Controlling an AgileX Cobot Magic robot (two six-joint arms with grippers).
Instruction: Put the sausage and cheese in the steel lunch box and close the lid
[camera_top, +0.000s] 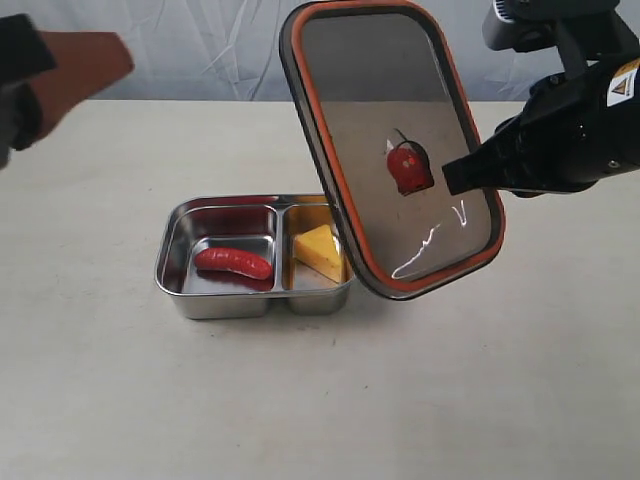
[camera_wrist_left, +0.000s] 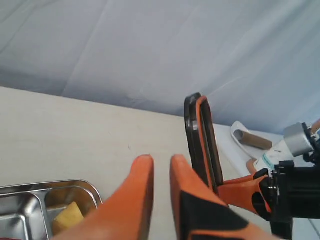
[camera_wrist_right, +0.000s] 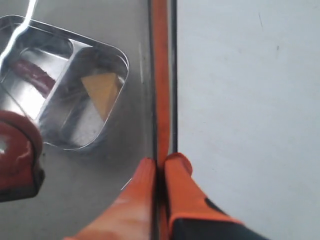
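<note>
The steel lunch box (camera_top: 182, 297) sits on the table. The red sausage (camera_top: 234, 261) lies in its left compartment and the yellow cheese (camera_top: 320, 252) in the right one. The dark lid (camera_top: 380, 100), with its orange seal and red valve (camera_top: 408, 167), hangs tilted above the box's right end. My right gripper (camera_top: 455, 175) is shut on the lid's rim (camera_wrist_right: 161, 75), a finger on each side (camera_wrist_right: 161, 162). Through the tinted lid the cheese (camera_wrist_right: 102, 90) and sausage (camera_wrist_right: 32, 72) show. My left gripper (camera_wrist_left: 161, 162) is raised at the far left (camera_top: 100, 62), slightly open and empty.
In the left wrist view the lid (camera_wrist_left: 202, 140) appears edge-on, with a corner of the lunch box (camera_wrist_left: 85, 187) and the cheese (camera_wrist_left: 67, 217) below. A white sheet hangs behind the beige table (camera_top: 320, 400). A cardboard tube (camera_wrist_left: 252, 140) lies beyond the table's edge.
</note>
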